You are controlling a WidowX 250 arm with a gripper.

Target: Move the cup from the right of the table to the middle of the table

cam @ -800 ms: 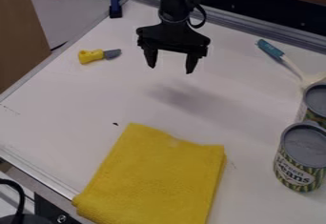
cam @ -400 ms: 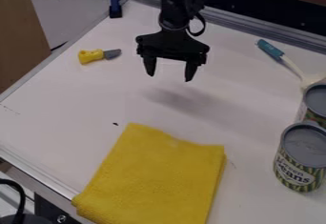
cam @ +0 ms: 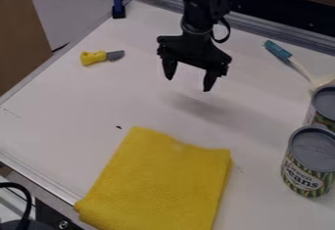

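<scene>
The black gripper (cam: 189,84) hangs above the upper middle of the white table (cam: 65,106), open, with nothing between its fingers. Two cylindrical cans stand upright at the right side, and I see no other cup-like thing. The nearer can (cam: 309,163) has a grey top and a green patterned label. Just behind it, the other can (cam: 323,107) is partly cut off by the view's right edge. Both are to the right of the gripper and nearer the camera.
A folded yellow cloth (cam: 160,185) covers the front middle of the table. A small yellow-handled toy knife (cam: 101,57) lies at the back left. A utensil with a teal handle (cam: 279,51) rests at the back right, its pale end beside the farther can.
The gripper has moved right and a little toward the camera, and has turned slightly. It stays open. The cans, cloth and utensils have kept their places.
</scene>
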